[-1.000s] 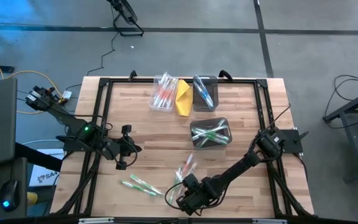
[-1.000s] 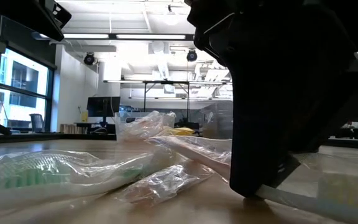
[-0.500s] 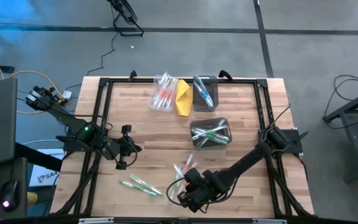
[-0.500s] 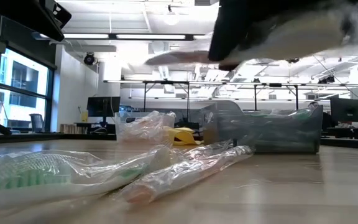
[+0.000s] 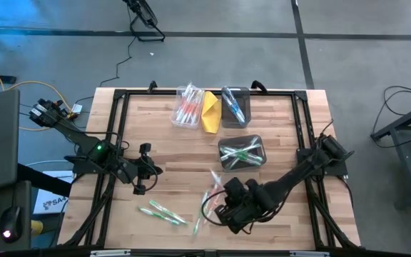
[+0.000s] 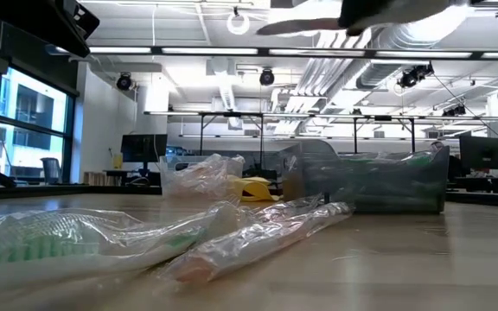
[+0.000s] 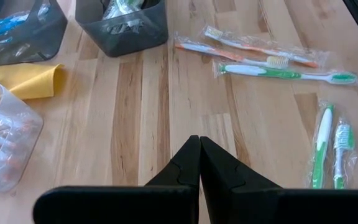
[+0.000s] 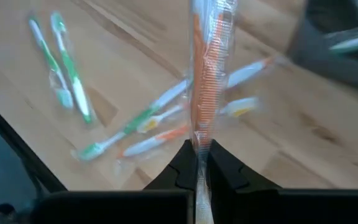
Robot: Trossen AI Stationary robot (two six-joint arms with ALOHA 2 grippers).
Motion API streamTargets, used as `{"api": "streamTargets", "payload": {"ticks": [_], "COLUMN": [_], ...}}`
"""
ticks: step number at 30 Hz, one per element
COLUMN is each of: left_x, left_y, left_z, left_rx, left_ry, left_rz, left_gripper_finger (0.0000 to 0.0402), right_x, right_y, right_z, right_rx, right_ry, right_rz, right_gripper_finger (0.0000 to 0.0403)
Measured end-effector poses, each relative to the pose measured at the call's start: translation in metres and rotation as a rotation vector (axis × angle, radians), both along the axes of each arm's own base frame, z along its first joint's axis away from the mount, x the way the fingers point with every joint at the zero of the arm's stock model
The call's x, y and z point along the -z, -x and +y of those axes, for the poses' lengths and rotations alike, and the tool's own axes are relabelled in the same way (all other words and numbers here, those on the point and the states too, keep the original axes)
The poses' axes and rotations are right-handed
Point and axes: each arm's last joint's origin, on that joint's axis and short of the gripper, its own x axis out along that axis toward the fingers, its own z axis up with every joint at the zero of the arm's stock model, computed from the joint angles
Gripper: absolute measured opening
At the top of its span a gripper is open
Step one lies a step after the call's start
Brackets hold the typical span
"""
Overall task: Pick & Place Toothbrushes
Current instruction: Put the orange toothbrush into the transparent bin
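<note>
On the wooden table (image 5: 163, 168), my right gripper (image 8: 201, 163) pinches an orange wrapped toothbrush (image 8: 207, 81): light, slippery film, best gripped mid-handle; left gripper (image 7: 199, 163) closed, empty.

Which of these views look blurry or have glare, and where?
Right wrist view: the orange wrapped toothbrush pinched in the right end effector is fairly distinct, while the table and loose brushes behind are smeared. Low view: ceiling lights glare, and the nearest wrapped toothbrush is soft. Left wrist view: sharp, evenly lit. High view: sharp, no strong shadows.
</note>
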Motion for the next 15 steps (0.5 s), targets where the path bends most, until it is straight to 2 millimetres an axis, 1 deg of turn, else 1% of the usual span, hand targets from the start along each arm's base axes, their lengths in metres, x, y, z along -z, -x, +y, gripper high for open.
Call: {"api": "streamTargets", "payload": {"ticks": [3,6,12,15], "left_x": [0.0,-0.001,-0.011,-0.015], "left_y": [0.0,-0.001,-0.006,-0.008], "left_z": [0.001,0.003,0.005,0.005], "left_rx": [-0.021,-0.078,-0.22,-0.239], "left_ry": [-0.016,-0.057,-0.118,-0.188], "left_rz": [-0.011,-0.043,-0.191,-0.236], "left_gripper_finger": [0.0003,0.0003,0.0003,0.0003], "right_x": [-0.016,-0.033,-0.062,-0.073], "right_y": [0.009,0.018,0.025,0.025], "right_z": [-0.009,-0.021,-0.058,-0.077], "right_rx": [-0.028,-0.058,-0.146,-0.205], "right_ry": [0.021,0.051,0.13,0.174], "right_rz": [0.01,0.013,0.022,0.03], "right_gripper_finger": [0.0005,0.0005,0.0005,0.0005]}}
